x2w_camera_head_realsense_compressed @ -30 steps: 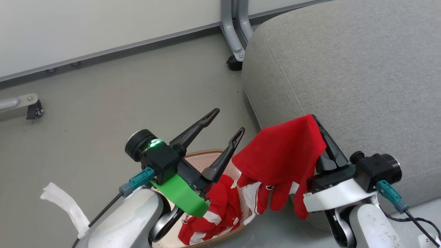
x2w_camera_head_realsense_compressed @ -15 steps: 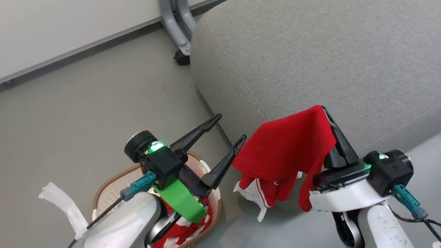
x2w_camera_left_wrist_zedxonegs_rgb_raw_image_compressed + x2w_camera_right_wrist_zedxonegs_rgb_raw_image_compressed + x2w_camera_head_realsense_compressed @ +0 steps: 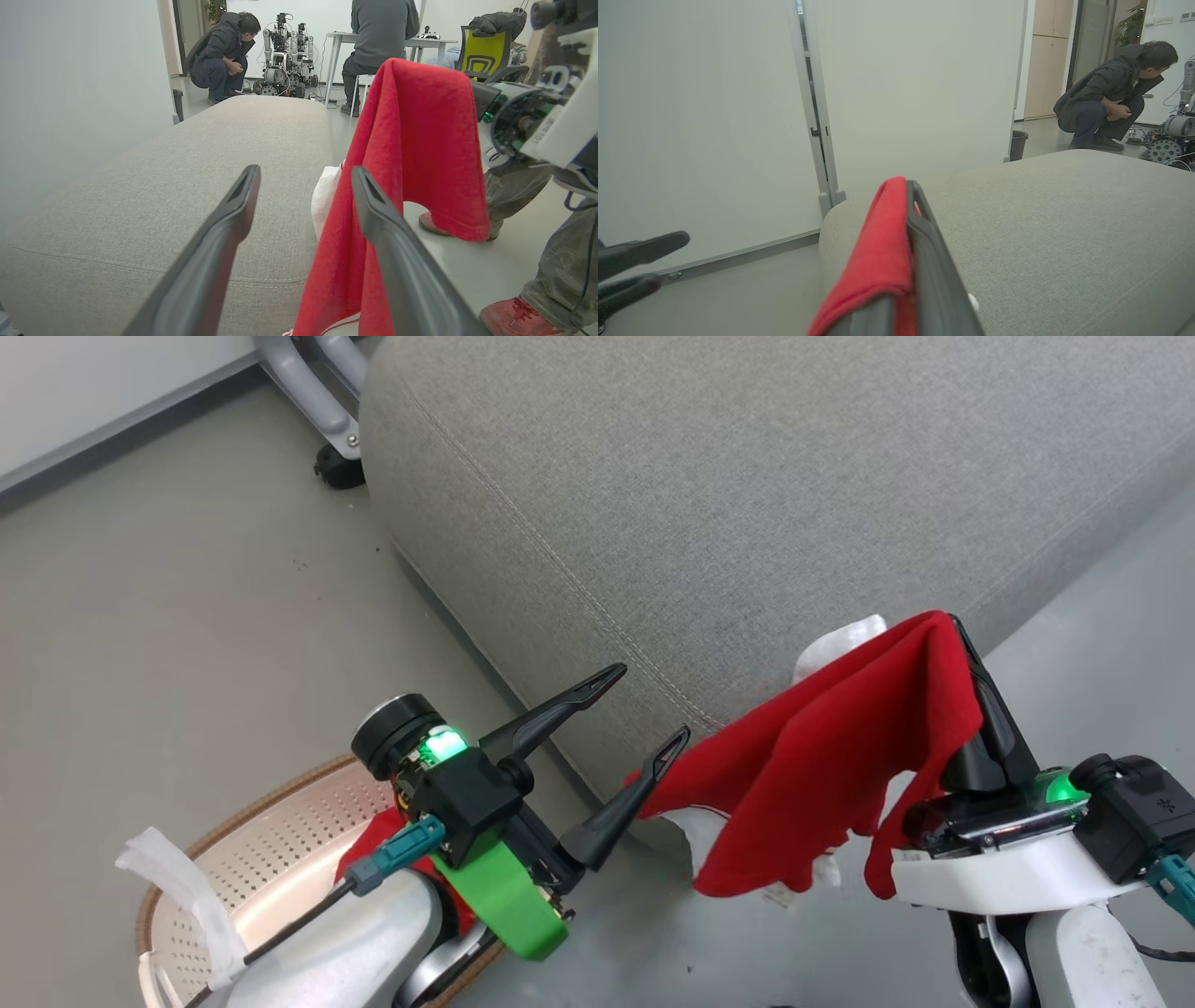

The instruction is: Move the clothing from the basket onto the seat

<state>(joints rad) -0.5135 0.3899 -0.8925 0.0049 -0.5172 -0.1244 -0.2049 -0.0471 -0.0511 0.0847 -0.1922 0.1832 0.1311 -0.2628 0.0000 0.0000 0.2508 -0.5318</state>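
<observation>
Now, we face the broad seat (image 3: 747, 476), the basket (image 3: 233, 821) at our lower left. The clothing (image 3: 822, 756), soft, light and floppy, drapes from our right gripper (image 3: 960, 630), pinched shut on a top fold, beside the seat's edge; our left gripper (image 3: 649, 703) gapes empty. Our arm (image 3: 345, 933) hides most of the basket's contents.
</observation>
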